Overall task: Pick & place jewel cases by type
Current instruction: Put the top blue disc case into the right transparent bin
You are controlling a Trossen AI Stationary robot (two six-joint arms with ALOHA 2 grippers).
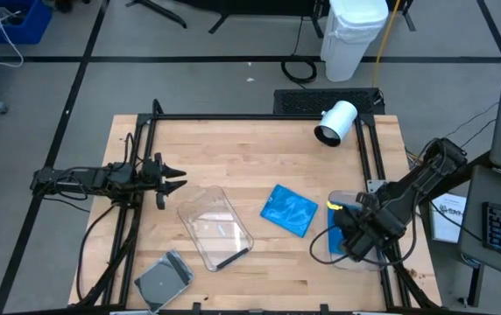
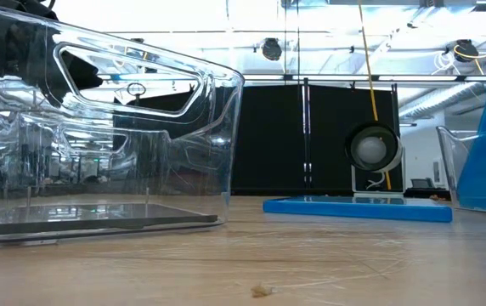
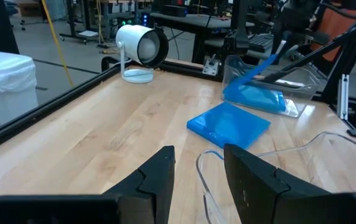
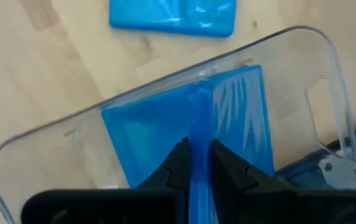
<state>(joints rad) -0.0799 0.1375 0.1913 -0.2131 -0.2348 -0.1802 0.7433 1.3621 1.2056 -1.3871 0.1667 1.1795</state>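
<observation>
At the table's near edge, left of centre, a grey jewel case (image 1: 164, 280) lies flat, and just beyond it a clear tub (image 1: 215, 227) holds a dark case (image 1: 232, 256). On the right, the right gripper (image 4: 196, 163) is clamped on an upright blue jewel case (image 4: 198, 124) over a second clear tub (image 4: 315, 68) that already holds another blue case (image 4: 142, 143). A third blue case (image 1: 289, 210) lies flat mid-table, and the left gripper (image 3: 198, 167) hovers at the left edge with fingers apart, holding nothing.

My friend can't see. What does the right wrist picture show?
The right tool pinches a blue jewel case on its edge inside a clear plastic tub, with another blue case lying flat under it. A third blue case lies on the wooden table beyond the tub.
</observation>
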